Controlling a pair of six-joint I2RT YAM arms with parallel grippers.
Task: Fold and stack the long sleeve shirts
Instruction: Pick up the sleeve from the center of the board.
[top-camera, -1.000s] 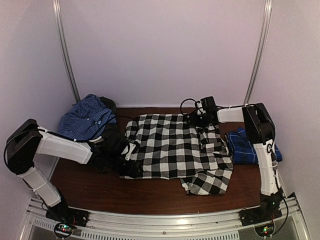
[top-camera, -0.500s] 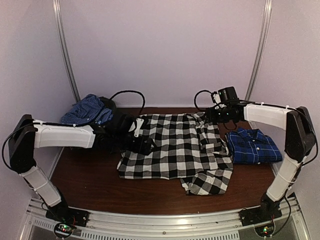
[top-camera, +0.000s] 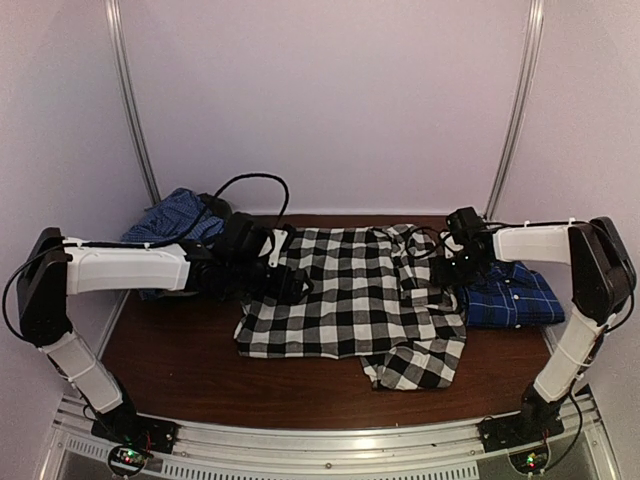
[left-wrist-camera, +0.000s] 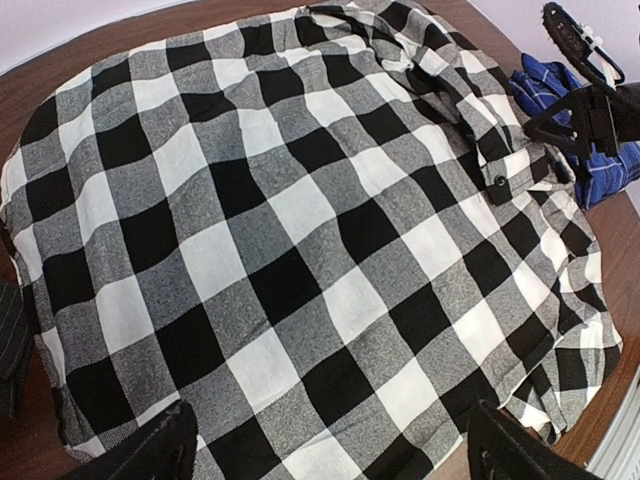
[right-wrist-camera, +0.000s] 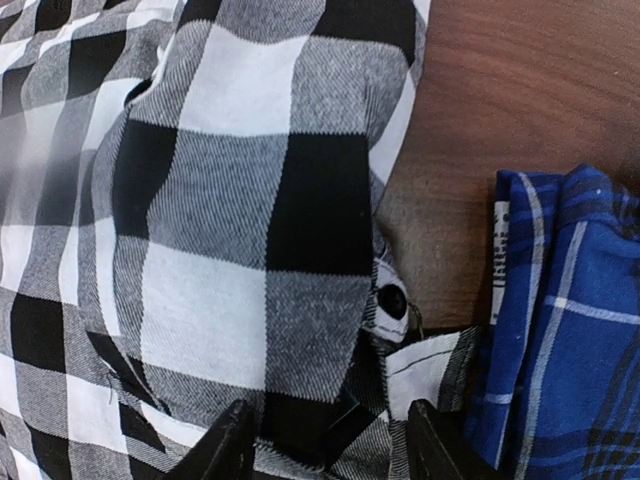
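Observation:
The black-and-white check shirt (top-camera: 350, 300) lies spread flat across the middle of the table, one sleeve folded near its front right corner. A folded royal blue shirt (top-camera: 512, 295) rests at the right. Another blue shirt (top-camera: 170, 218) sits crumpled at the back left. My left gripper (top-camera: 288, 286) hovers over the check shirt's left part, open wide; the check shirt (left-wrist-camera: 300, 230) fills the left wrist view between my gripper's (left-wrist-camera: 330, 460) fingers. My right gripper (top-camera: 452, 274) is at that shirt's right edge, open (right-wrist-camera: 332, 450), over a buttoned cuff (right-wrist-camera: 392, 300) beside the blue shirt (right-wrist-camera: 565, 340).
Bare brown table (top-camera: 180, 365) shows in front of the shirts and between the cuff and the blue shirt (right-wrist-camera: 500, 90). White walls and metal rails (top-camera: 130, 100) close in the back and sides. A black cable (top-camera: 250, 190) loops above my left wrist.
My left gripper slid right and farther over the check shirt while its jaws opened wider. My right gripper swung from the collar area to the shirt's right edge, closer to the folded blue shirt.

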